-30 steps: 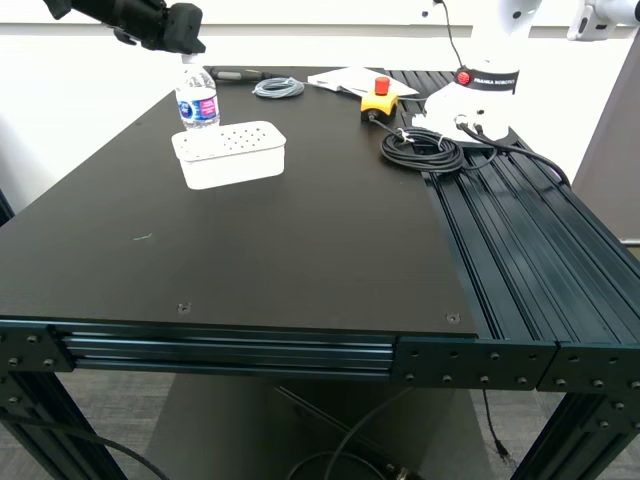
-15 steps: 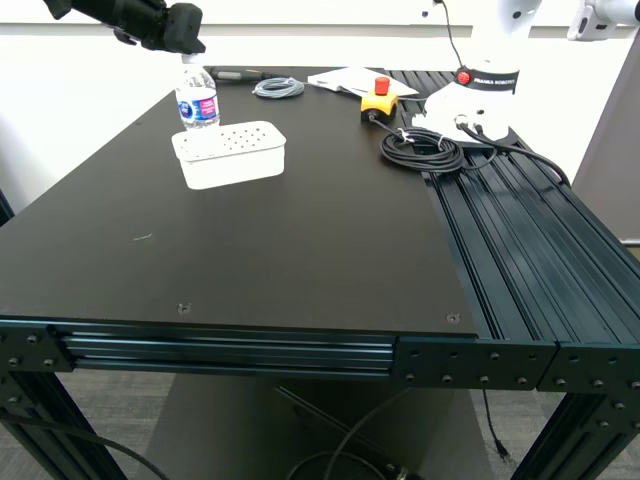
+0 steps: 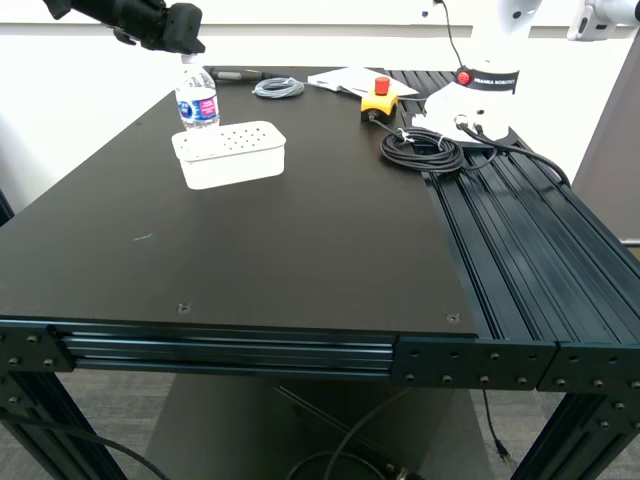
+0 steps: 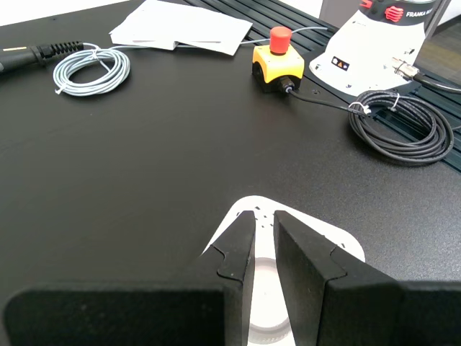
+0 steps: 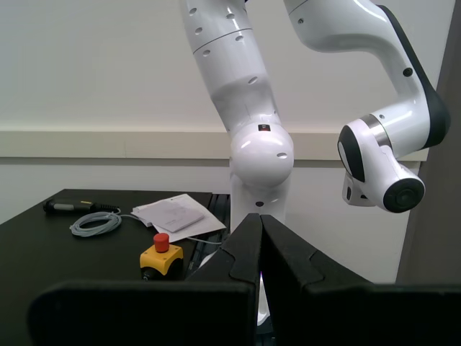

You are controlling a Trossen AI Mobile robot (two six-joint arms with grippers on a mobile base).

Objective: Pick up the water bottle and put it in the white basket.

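Black tabletop, cables at the back. Your bottle stands upright just behind the basket, and my first gripper sits over its white cap, jaws narrowly apart either side, not visibly clamped yet. Probably top-down so it lifts straight over. My second gripper is pinched together, holding nothing.

water bottle: blue label, white cap | white basket: white, dotted holes
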